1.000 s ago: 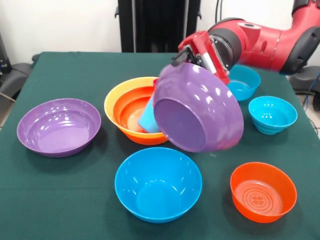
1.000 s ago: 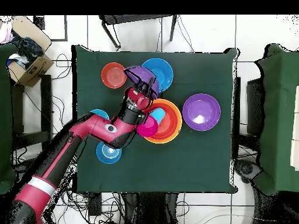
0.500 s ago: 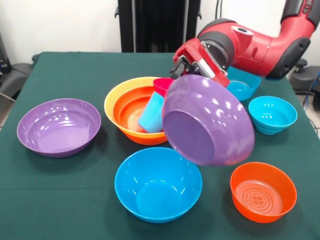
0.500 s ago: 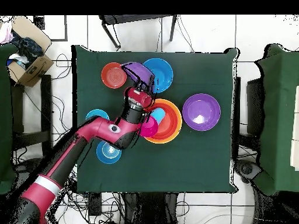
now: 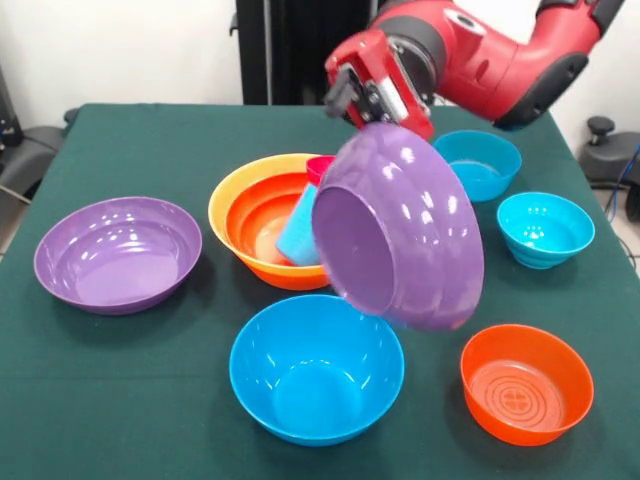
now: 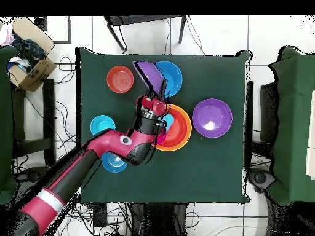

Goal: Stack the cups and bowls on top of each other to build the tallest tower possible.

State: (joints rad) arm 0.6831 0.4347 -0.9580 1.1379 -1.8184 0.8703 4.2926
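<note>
My gripper (image 5: pixel 378 108) is shut on the rim of a large purple bowl (image 5: pixel 400 225), which hangs tilted on edge in the air with its opening turned right. It hangs just right of the tower (image 5: pixel 262 205): an orange bowl with a red-orange bowl (image 5: pixel 262 228) nested in it. A light blue cup (image 5: pixel 303 226) leans inside, and a magenta bowl (image 5: pixel 321 166) peeks out behind it. From overhead, the gripper (image 6: pixel 152 103) holds the purple bowl (image 6: pixel 149 75) beside the orange bowl (image 6: pixel 179 129).
A second purple bowl (image 5: pixel 118 252) sits at the left and a blue bowl (image 5: pixel 317 365) under the held one. A red-orange bowl (image 5: pixel 527 382) is at the front right, a cyan bowl (image 5: pixel 545 228) behind it and another blue bowl (image 5: pixel 478 163) further back.
The arm has kept the purple bowl up, beside the orange bowl. The bowl has swung to stand more on edge. The other bowls have not moved.
</note>
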